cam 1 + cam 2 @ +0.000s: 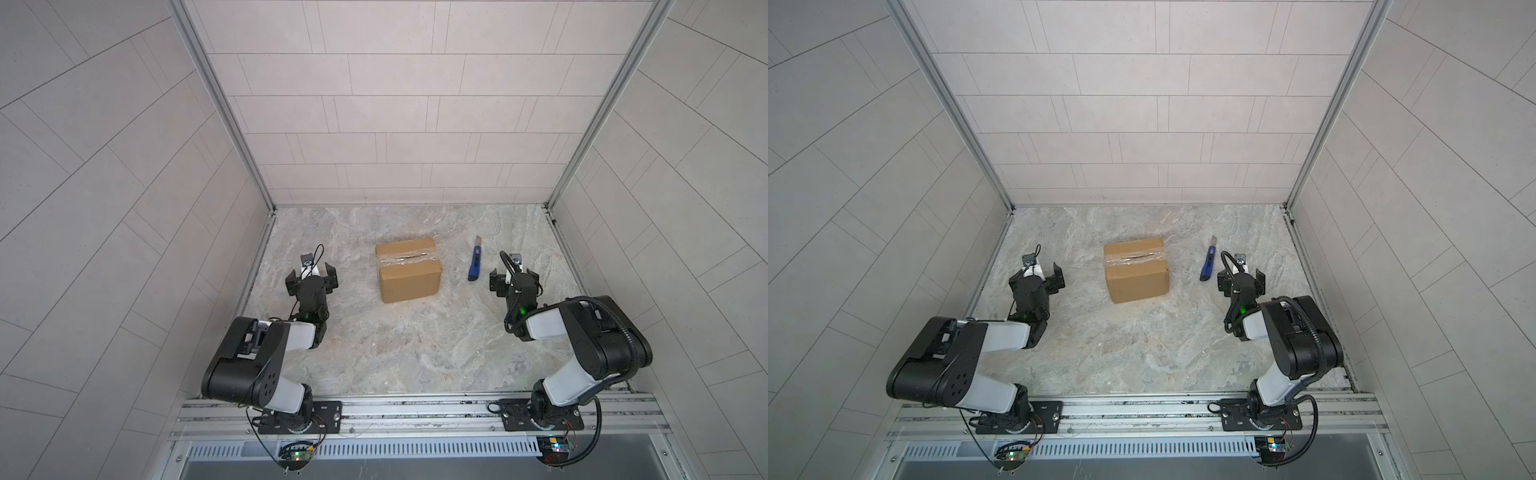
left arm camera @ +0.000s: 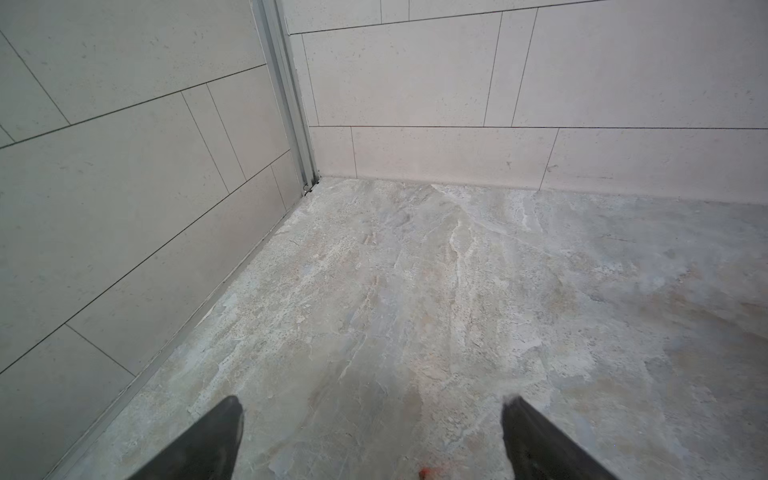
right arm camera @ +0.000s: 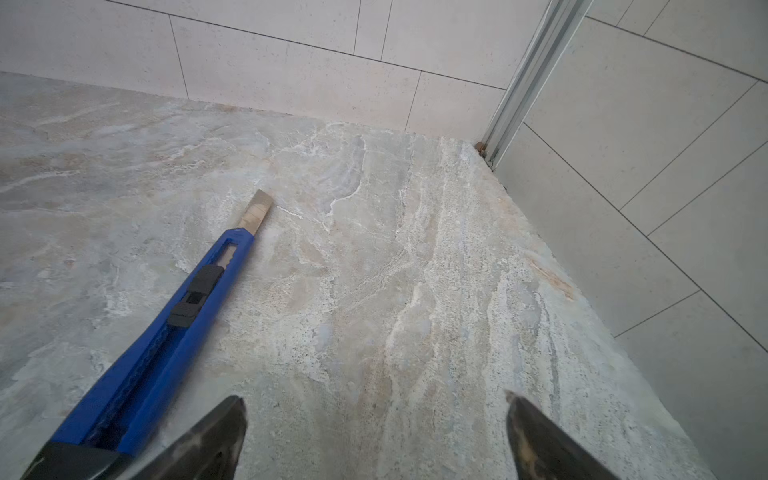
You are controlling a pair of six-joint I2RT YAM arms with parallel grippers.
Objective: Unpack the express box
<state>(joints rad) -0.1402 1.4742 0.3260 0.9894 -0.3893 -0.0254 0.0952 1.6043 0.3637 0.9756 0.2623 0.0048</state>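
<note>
Tiled walls (image 1: 395, 104) close in a marbled table (image 1: 415, 357) on three sides. The left arm (image 1: 249, 365) and right arm (image 1: 598, 345) rise from a rail (image 1: 415, 409) at the near edge, each folded forward. The box (image 1: 408, 270) sits flat on the table near the middle, between the two grippers and apart from both. Its flaps are closed under clear tape (image 1: 405, 259) along the seam. The left gripper (image 1: 311, 274) hangs low to the box's left, jaws spread wide and holding nothing. The left wrist view shows only bare table between its fingers (image 2: 216, 436). The right gripper (image 1: 514, 275), right of the box, is likewise released and empty. A blue knife (image 1: 475, 259) lies just beside it, between it and the box, with its blade (image 3: 258, 210) out and pointing away from the arms.
</note>
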